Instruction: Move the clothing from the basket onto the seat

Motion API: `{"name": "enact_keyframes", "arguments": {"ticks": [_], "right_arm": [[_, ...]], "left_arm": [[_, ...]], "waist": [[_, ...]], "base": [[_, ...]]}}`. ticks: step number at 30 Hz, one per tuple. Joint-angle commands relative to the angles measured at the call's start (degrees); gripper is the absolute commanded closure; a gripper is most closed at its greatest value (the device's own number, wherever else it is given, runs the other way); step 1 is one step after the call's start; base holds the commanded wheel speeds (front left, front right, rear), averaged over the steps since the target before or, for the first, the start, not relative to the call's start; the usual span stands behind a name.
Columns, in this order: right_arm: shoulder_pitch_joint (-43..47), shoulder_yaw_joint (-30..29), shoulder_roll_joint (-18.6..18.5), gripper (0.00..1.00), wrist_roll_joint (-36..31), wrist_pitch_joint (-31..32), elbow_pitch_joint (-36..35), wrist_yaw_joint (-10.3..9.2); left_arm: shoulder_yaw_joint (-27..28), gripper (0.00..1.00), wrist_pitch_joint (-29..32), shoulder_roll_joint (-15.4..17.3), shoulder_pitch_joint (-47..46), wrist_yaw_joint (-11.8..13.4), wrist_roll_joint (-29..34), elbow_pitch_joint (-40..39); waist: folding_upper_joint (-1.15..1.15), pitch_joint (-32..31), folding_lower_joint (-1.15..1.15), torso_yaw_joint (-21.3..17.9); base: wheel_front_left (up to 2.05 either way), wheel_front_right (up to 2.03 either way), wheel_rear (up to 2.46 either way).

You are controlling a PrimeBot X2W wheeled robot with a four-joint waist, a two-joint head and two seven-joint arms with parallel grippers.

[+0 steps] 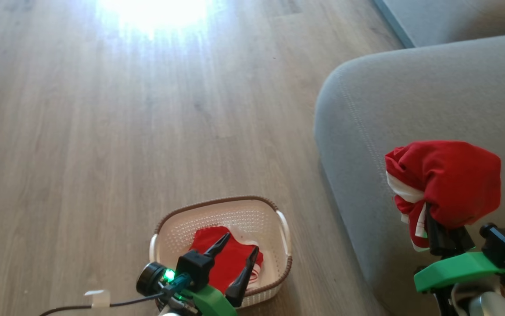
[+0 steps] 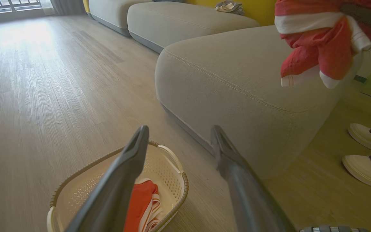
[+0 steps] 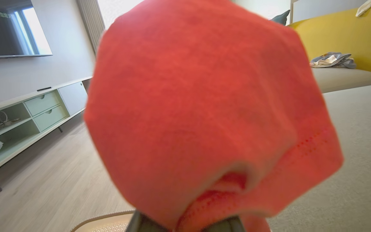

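At four o'clock, above the seat [image 1: 410, 96], our right gripper [image 1: 443, 239] is clamped narrowly on one red garment [image 1: 449, 180], which we judge needs lowering and releasing next, while our left gripper [image 1: 240, 244] hangs wide open and empty over the basket [image 1: 169, 228] and its second garment [image 1: 228, 265] at six o'clock.

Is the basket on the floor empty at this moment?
No, one red garment with white stripes lies inside the basket.
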Motion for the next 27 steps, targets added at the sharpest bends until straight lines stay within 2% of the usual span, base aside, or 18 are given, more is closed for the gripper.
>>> {"name": "enact_keyframes", "arguments": {"ticks": [1, 19, 27], "right_arm": [[-2.9, 1.0, -1.0, 1.0, 0.1, -0.5, -2.2, -0.01], [-5.1, 0.3, -1.8, 1.0, 0.4, -0.5, -3.5, -0.01], [-4.3, -4.3, -0.2, 1.0, 0.6, -0.5, -6.0, -0.01]], "left_arm": [[1.9, 0.0, -0.3, 0.0, -2.6, 0.4, 0.2, -2.2], [-0.8, 0.0, -0.3, 0.0, -5.8, 2.0, -1.0, -5.0], [-3.6, 0.0, -0.3, 0.0, -9.7, 0.7, -0.8, -4.3]], "waist": [[0.0, 0.3, 0.0, -1.4], [0.0, 5.1, 0.0, -18.3], [0.0, 8.6, 0.0, -21.1]], "base": [[0.0, 0.0, 0.0], [0.0, 0.0, 0.0], [0.0, 0.0, 0.0]]}}
